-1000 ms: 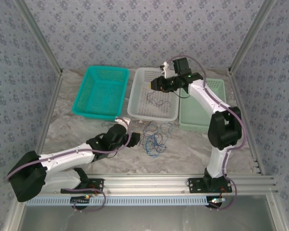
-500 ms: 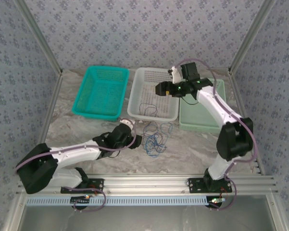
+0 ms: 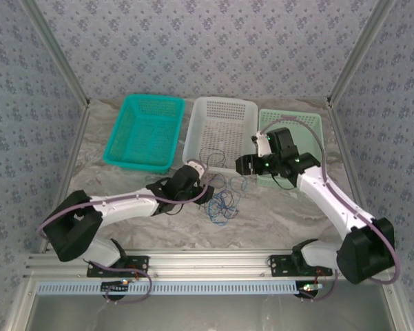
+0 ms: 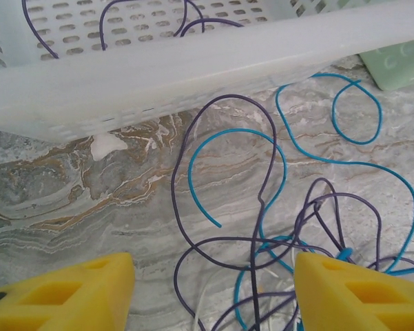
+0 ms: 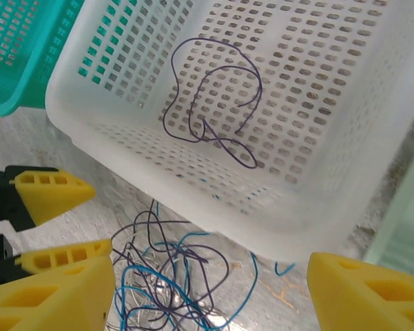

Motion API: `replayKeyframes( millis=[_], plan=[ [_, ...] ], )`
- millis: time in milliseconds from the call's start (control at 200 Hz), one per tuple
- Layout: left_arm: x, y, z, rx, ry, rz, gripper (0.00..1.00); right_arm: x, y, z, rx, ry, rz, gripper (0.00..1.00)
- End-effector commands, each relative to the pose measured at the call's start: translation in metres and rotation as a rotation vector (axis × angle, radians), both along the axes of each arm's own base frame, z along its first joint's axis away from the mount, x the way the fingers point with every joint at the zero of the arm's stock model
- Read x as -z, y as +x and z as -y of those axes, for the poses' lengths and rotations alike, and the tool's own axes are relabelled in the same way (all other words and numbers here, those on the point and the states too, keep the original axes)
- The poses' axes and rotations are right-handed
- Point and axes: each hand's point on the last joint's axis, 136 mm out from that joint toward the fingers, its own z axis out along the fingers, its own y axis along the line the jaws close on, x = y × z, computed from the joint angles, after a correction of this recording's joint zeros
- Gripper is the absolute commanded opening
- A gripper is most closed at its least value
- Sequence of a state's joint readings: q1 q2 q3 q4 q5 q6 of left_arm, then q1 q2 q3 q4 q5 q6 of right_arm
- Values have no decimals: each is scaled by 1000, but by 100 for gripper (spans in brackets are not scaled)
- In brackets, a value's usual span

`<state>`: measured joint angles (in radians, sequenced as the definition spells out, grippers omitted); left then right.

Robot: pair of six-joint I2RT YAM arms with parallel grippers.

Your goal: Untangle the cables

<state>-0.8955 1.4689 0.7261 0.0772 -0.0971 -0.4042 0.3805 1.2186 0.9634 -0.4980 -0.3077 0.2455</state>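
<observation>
From above, thin blue and purple cables (image 3: 222, 198) lie knotted on the table (image 3: 282, 214), at six o'clock from the white basket (image 3: 220, 110).

Left wrist: the left gripper (image 4: 212, 265) is spread wide and empty, with loops beneath it.

Right wrist: the right gripper (image 5: 211, 262) is wide and empty; one purple cable (image 5: 213, 103) lies coiled in the basket.

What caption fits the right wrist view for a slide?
Open right gripper above tangled thin blue and purple cables, beside a white perforated plastic basket holding one purple cable.
</observation>
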Motion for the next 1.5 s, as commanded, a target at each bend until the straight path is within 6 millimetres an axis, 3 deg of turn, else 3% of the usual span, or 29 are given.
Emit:
replayKeyframes(
  millis=[0,165,365,775,865,974,1169,1494],
  plan=[
    [-2,4,8,6,-19,-28,62,-10,1,9,48,-5,65,69],
    [4,10,14,5,-7,-41,55,0,-8,5,33,12,34,55],
    [13,9,19,28,22,-75,40,5,-12,9,50,5,45,57],
    [5,-5,32,106,-49,-104,0,8,-14,18,84,-24,47,61],
    [-8,-7,31,107,-76,-85,0,7,-16,17,77,-23,50,61],
    [-37,-8,31,106,-126,-29,0,7,-21,11,48,-16,67,64],
    [-88,-12,30,117,-222,63,0,14,-33,-17,-6,34,113,69],
    [-127,-19,24,100,-313,130,0,46,-31,-46,44,61,94,75]
  ],
)
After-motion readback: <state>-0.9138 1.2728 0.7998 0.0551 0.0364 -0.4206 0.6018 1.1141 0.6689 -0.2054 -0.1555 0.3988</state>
